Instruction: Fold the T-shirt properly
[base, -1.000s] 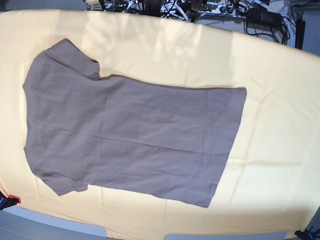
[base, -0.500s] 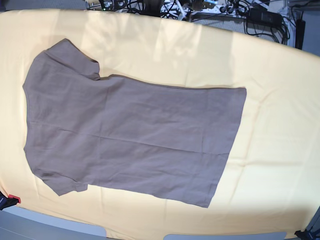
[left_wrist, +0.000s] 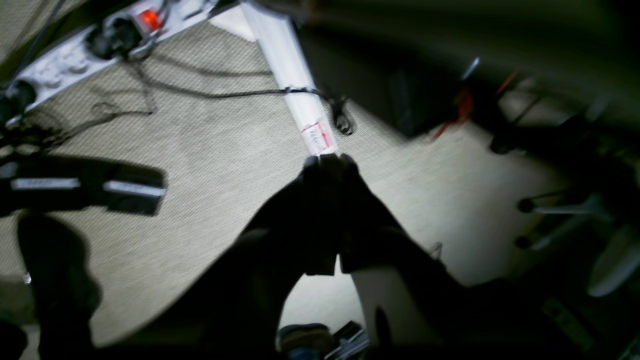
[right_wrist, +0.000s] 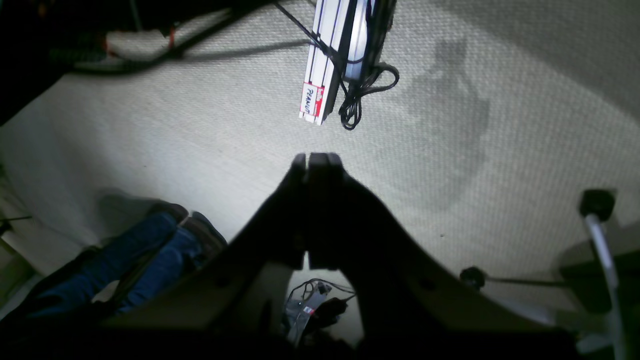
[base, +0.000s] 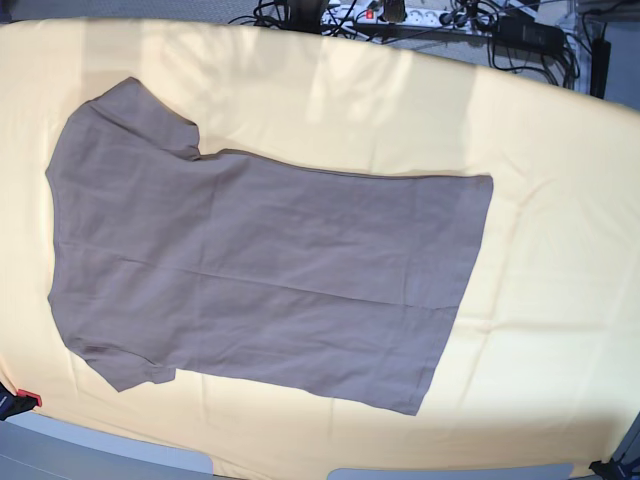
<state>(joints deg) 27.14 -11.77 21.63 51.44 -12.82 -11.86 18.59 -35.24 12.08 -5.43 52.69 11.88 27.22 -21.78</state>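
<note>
Right now, on my left wrist feed, I see carpeted floor (left_wrist: 210, 150) below the arm, with a white power strip (left_wrist: 100, 45) showing a lit red switch at the upper left, dark cables trailing from it, and a white rail (left_wrist: 300, 100) with a red-edged label running down toward the left gripper (left_wrist: 327, 161). Its jaws are pressed together with nothing between them. On my right wrist feed I see the same kind of carpet, a bundle of white rails (right_wrist: 325, 60) with a label and a looped black cord (right_wrist: 365, 90) tied to it, and blue-trousered legs (right_wrist: 125, 255) at the lower left. The right gripper (right_wrist: 316, 159) is also closed tight and empty. Neither arm appears in my base feed. There the T-shirt (base: 260, 260) lies flat and spread out on the pale yellow cloth (base: 560, 200), sleeves toward the left edge, hem toward the right, lightly creased. Cables and gear (base: 480, 25) crowd the far edge beyond the cloth. Nothing rests on the shirt, and both grippers are well apart from it, out over the floor.
</note>
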